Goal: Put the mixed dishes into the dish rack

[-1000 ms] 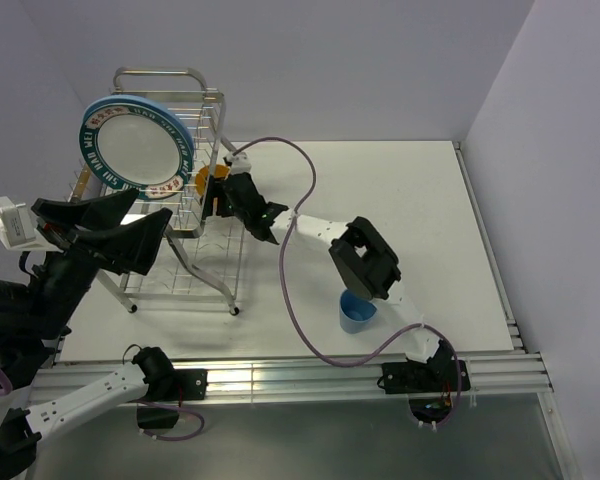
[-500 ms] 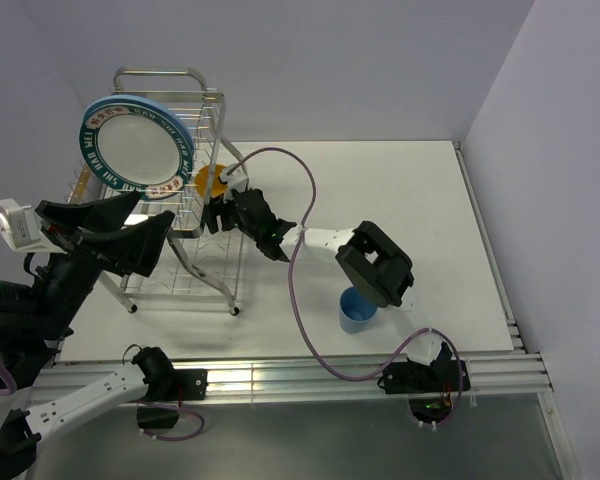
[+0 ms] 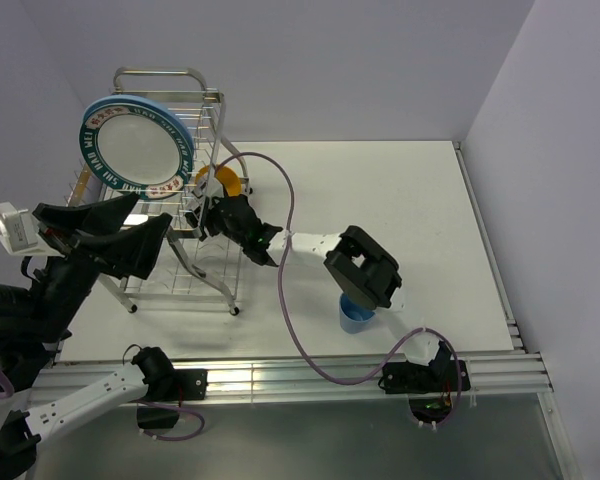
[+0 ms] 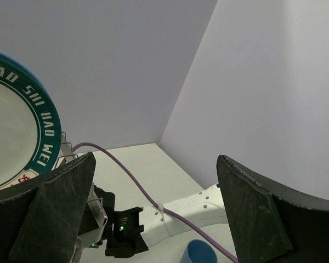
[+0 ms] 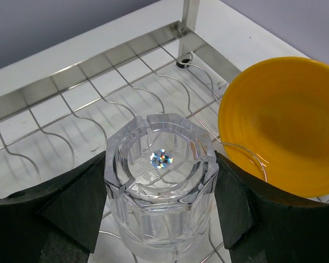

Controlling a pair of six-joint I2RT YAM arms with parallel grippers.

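Note:
The dish rack [image 3: 160, 72], silver wire, stands at the back left. In its upper tier the white plate with the teal lettered rim [image 3: 135, 145] stands on edge, a light-blue edge showing behind it. The orange-yellow bowl [image 3: 227, 181] leans at the rack's right side. My right gripper [image 3: 210, 214] reaches into the rack's lower tier, shut on the small clear glass [image 5: 160, 159]. The glass is held base up just above the wires [image 5: 71, 104], left of the bowl [image 5: 279, 120]. The blue cup [image 3: 356, 315] stands on the table under the right arm. My left gripper [image 3: 130, 232] hangs open and empty in front of the rack.
The right arm's purple cable [image 3: 280, 290] loops over the table between the rack and the cup. White walls close in the back and right. In the left wrist view the plate's rim [image 4: 41, 126] is at the left and the cup [image 4: 200, 252] is low down.
My right gripper has moved left with the glass, from beside the rack's right edge into its lower tier next to the bowl. The left arm has barely moved.

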